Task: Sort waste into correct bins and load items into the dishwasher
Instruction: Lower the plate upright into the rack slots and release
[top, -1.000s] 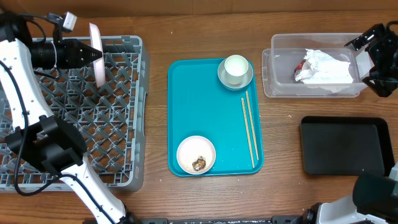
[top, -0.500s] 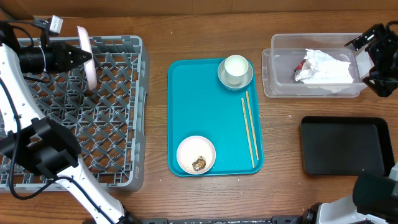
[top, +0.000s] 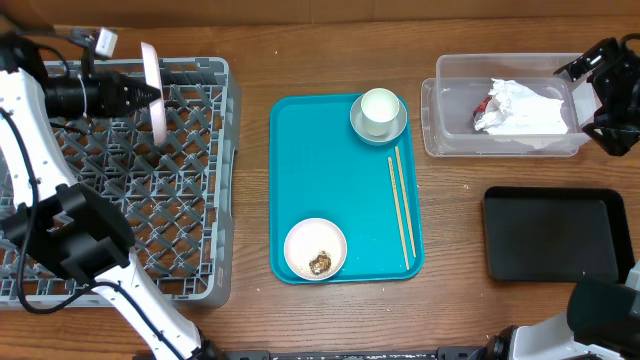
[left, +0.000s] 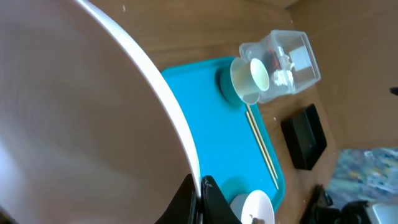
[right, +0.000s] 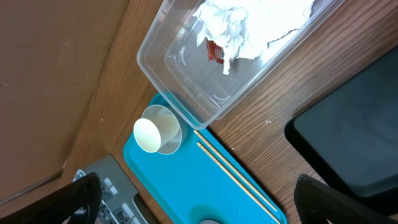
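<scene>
One item in hand: pale plate (top: 152, 80), pinched at its rim by left gripper (top: 157, 94), fingers pressed onto it, nothing else btwn them; fills most of left wrist view as a broad disc. Stands on edge, near upright, over back-right part of grey dish rack (top: 190, 250); whether rim touches lattice yet: cannot tell. Key relation: flat faces turned left & right, edge line running near-to-far across rack, thin rim pointing down at grid; rack floor straight below claw, arm reaching in from left side. Prob. step: loading plate. Calls next for a straight lowering so rim drops into a gap btwn ribs, then release; risk = rim perched on a rib, plate tipping flat or rolling once let go.

Right gripper (right: 199, 194) spread wide, holding nothing, at far right just beside clear tub (top: 432, 135); crumpled napkin (top: 528, 108) & red wrapper (top: 486, 106) lying inside tub; black tray (top: 550, 235) in front of it.

Left to load, by the look: cup (top: 379, 108) sitting in saucer (top: 398, 131) at back-right of teal tray (top: 320, 160); chopsticks (top: 401, 205) side by side along tray's right edge, long axis near-to-far; bowl (top: 315, 240) at tray's front w/ brown scrap (top: 320, 263) inside. Cup & chopsticks nearer right arm than left, so prob. right arm's job.
</scene>
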